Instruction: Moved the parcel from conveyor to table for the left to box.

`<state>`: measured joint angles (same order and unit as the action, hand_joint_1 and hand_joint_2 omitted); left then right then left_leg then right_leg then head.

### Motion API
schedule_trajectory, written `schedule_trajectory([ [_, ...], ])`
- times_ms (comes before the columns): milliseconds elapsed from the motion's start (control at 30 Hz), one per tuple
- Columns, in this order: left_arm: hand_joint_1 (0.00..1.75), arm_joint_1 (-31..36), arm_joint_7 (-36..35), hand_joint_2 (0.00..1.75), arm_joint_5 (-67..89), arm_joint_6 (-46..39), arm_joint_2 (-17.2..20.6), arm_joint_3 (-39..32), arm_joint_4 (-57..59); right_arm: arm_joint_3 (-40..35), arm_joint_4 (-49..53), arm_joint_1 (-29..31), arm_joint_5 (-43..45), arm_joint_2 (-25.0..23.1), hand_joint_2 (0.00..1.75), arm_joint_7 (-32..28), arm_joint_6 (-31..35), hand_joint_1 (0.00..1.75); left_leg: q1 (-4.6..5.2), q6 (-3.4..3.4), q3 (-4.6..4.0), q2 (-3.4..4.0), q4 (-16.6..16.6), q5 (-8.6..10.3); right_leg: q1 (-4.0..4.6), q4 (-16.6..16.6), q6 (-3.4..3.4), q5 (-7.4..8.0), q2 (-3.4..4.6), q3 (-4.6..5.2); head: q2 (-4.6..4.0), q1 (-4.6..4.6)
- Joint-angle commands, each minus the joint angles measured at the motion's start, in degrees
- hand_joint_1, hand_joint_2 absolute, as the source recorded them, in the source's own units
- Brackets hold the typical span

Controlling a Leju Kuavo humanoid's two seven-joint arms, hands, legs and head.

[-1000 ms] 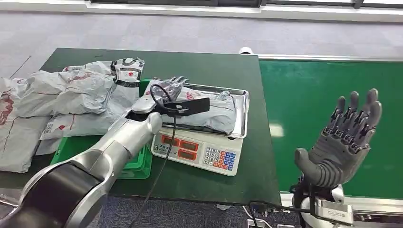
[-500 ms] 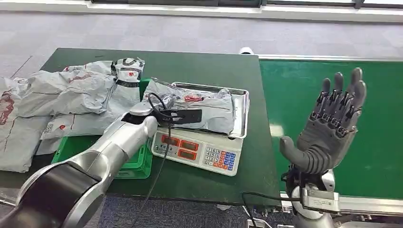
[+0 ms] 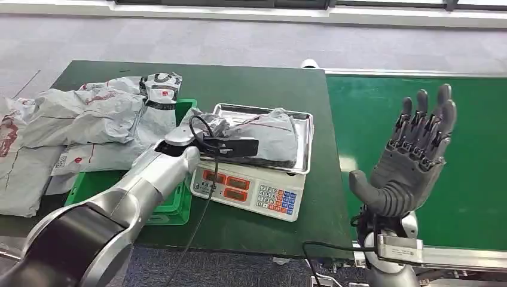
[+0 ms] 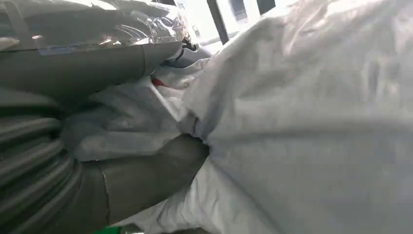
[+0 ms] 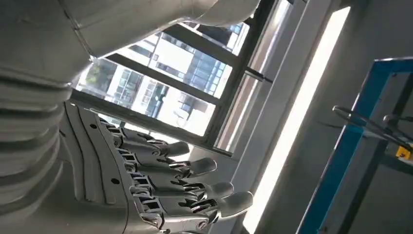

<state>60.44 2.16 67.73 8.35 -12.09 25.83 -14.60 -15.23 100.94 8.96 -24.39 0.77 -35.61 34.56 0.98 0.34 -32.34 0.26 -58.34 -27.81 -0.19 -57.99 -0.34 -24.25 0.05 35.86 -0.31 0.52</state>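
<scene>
Left hand point(image 4: 122, 161) grips the parcel point(image 3: 263, 140), arm extended forward. Right hand point(image 3: 412, 164) raised upright, fingers spread, holding nothing.

Nothing legible here: the scale point(image 3: 254, 190) shows red display windows and a keypad of coloured keys, but its characters are too small to read. The red marks on the grey parcels point(image 3: 89, 116) blur out too.
</scene>
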Motion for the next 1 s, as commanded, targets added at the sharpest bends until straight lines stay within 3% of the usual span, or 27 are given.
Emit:
schedule_trajectory([
  [33,1.75,2.31,-0.9,1.75,0.77,-10.51,1.36,-0.01,1.49,-0.19,0.48,-1.57,-2.82,-1.91,1.75,1.06,-0.84,0.0,-0.05,-0.14,0.04,0.02,0.05,0.0,0.04,0.06,0.01,0.02,0.04,-0.03,0.0,0.0],
  [100,1.75,3.26,-1.91,1.75,-0.06,-17.56,2.64,-2.72,0.78,-0.01,1.61,-2.1,-3.96,-2.46,1.75,1.73,-0.9,0.0,-0.05,-0.14,0.02,0.02,0.02,-0.01,0.04,0.02,0.0,0.0,0.04,0.0,-0.02,0.0],
  [267,1.75,3.88,-1.23,1.75,0.05,-17.06,3.14,-3.23,0.92,0.05,1.61,-2.02,-4.29,-2.51,1.75,2.04,-0.91,0.0,-0.05,-0.11,-0.02,0.1,-0.01,-0.02,0.03,-0.03,0.01,0.01,0.1,0.05,-0.02,0.0],
  [333,1.75,4.1,-3.82,1.75,-0.97,-27.81,4.23,-6.63,-0.22,0.22,1.26,-2.07,-4.43,-2.44,1.75,1.98,0.06,0.0,-0.04,-0.09,-0.02,0.04,-0.01,0.0,0.03,-0.02,0.01,0.01,0.05,0.04,0.0,0.0],
  [433,1.75,5.77,-8.32,1.75,-0.54,-40.69,9.01,-12.15,-1.27,-0.35,0.78,-3.26,-3.48,-1.38,1.75,1.34,1.51,0.0,-0.06,-0.14,-0.07,0.16,-0.03,-0.01,0.04,-0.03,0.0,0.05,0.19,0.12,-0.02,0.0],
  [533,1.75,6.74,-11.93,1.75,0.0,-48.32,14.9,-18.16,-1.09,-0.71,0.21,-3.6,-3.36,-1.55,1.75,1.19,2.46,0.0,-0.09,-0.17,-0.03,0.37,-0.04,-0.05,0.07,-0.05,-0.03,0.06,0.37,0.12,-0.02,0.0],
  [600,1.75,3.96,-17.98,1.75,7.2,-48.35,18.39,-26.32,-8.82,-0.82,0.26,-2.17,-5.0,-2.05,1.75,2.87,2.95,0.0,-0.07,-0.19,0.06,0.54,0.02,-0.06,0.03,-0.05,-0.06,0.09,0.54,0.11,-0.02,0.0],
  [667,1.75,3.39,-18.69,1.75,10.38,-48.35,19.59,-30.25,-9.4,-1.04,0.38,-1.96,-5.51,-1.76,1.75,3.73,3.38,0.0,-0.08,-0.21,0.08,0.76,0.05,-0.04,-0.05,-0.08,-0.11,0.13,0.73,0.17,0.0,0.0],
  [967,1.75,3.1,-17.86,1.75,10.3,-48.35,19.97,-30.99,-9.52,-1.0,0.34,-2.03,-5.51,-1.68,1.75,3.76,3.5,0.0,-0.25,-0.37,-0.04,-0.02,0.05,0.14,0.23,-0.07,-0.2,0.02,0.06,0.11,0.0,-0.02],
  [1000,1.75,2.64,-20.25,1.75,12.31,-48.35,18.94,-31.25,-10.04,-1.0,0.23,-2.26,-5.51,-1.5,1.75,3.76,3.71,0.0,-0.23,-0.41,0.0,-0.03,0.1,0.15,0.2,-0.03,-0.18,0.04,0.07,0.08,0.0,-0.02],
])
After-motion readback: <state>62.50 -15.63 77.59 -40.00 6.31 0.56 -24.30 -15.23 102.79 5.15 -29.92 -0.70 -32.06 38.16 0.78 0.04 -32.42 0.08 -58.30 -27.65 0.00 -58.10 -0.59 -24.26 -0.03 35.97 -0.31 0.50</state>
